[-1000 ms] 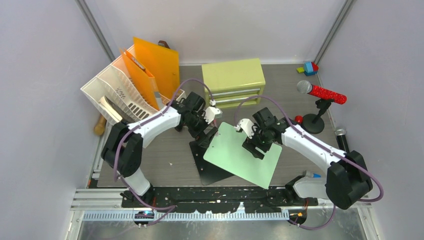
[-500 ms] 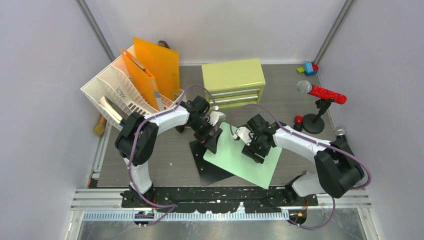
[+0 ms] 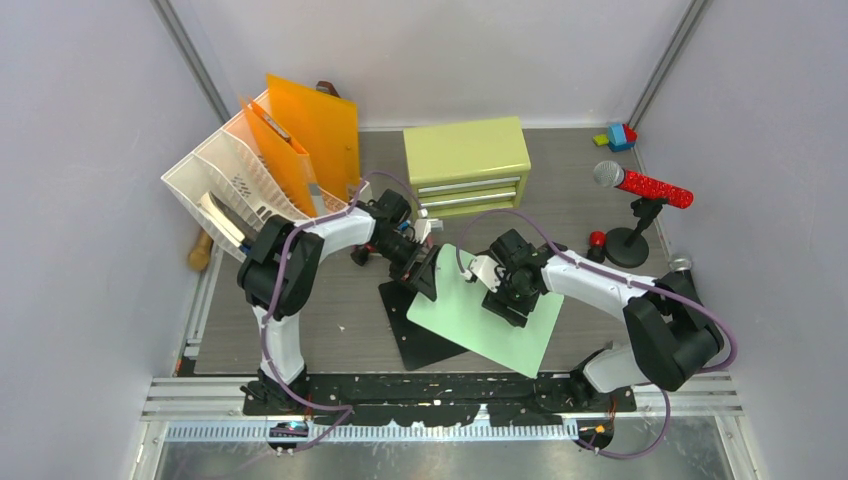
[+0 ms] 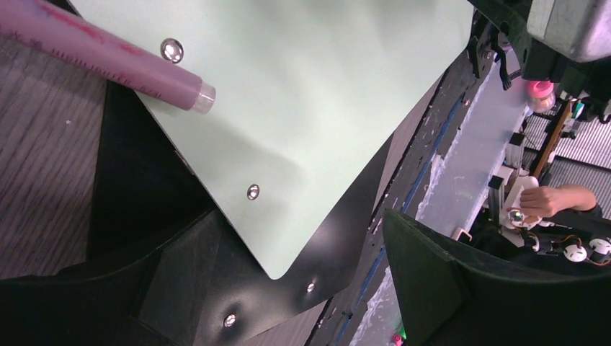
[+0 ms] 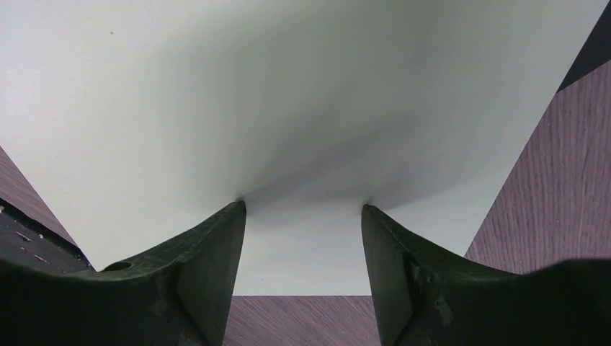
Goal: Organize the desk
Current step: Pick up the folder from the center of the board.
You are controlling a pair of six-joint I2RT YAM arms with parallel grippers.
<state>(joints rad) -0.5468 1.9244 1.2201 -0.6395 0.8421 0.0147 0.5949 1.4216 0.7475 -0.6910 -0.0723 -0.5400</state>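
1. Broadly, the desk (image 3: 330, 300) fills the floor of the top view, with both arms reaching out over its middle.
2. At the desk's far left a white file rack (image 3: 235, 190) holds orange folders (image 3: 320, 125). A yellow-green drawer cabinet (image 3: 466, 150) stands at the far centre.
3. A pale green sheet (image 3: 470, 325) lies flat in the middle of the desk, partly covering a black sheet (image 3: 425, 345) that shows at its left and near edges.
4. The left gripper (image 3: 422, 272) hangs over the green sheet's left corner. Its jaws are spread wide and grip nothing, and the sheet's rounded corner shows between its fingers (image 4: 432, 274).
5. The right gripper (image 3: 508, 295) stands on the middle of the green sheet. Its jaws are moderately apart with nothing between them, and both fingertips (image 5: 223, 238) press on the sheet.
6. Since a second ago the left arm's elbow has swung inward and its gripper has come down to the corner. The right elbow has also drawn in, and both jaws have narrowed a little. The green sheet lies much where it was.
7. A red glitter microphone (image 3: 645, 185) sits on its stand at the right.
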